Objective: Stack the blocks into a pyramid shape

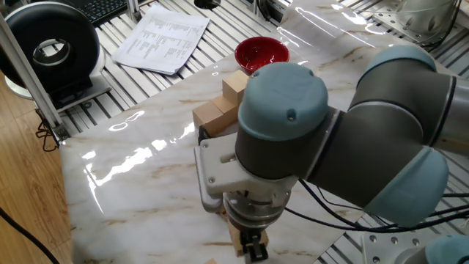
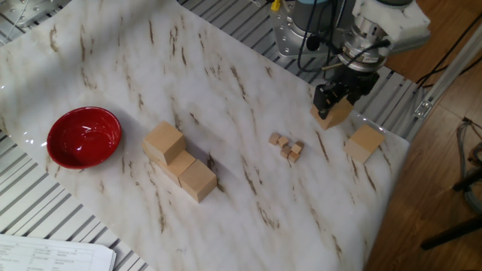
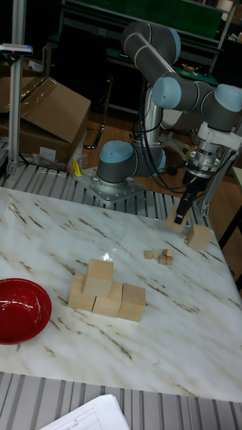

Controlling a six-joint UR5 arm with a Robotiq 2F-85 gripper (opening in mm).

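One block (image 2: 334,114) pinched in gripper (image 2: 328,103), hovering just above table's (image 2: 226,90) far corner; heading toward partial pyramid (image 2: 179,161) lying well apart, across table beside bowl (image 2: 84,137).

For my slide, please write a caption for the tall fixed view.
UR5 gripper holds a wooden block near another block, away from the partial pyramid beside the red bowl.
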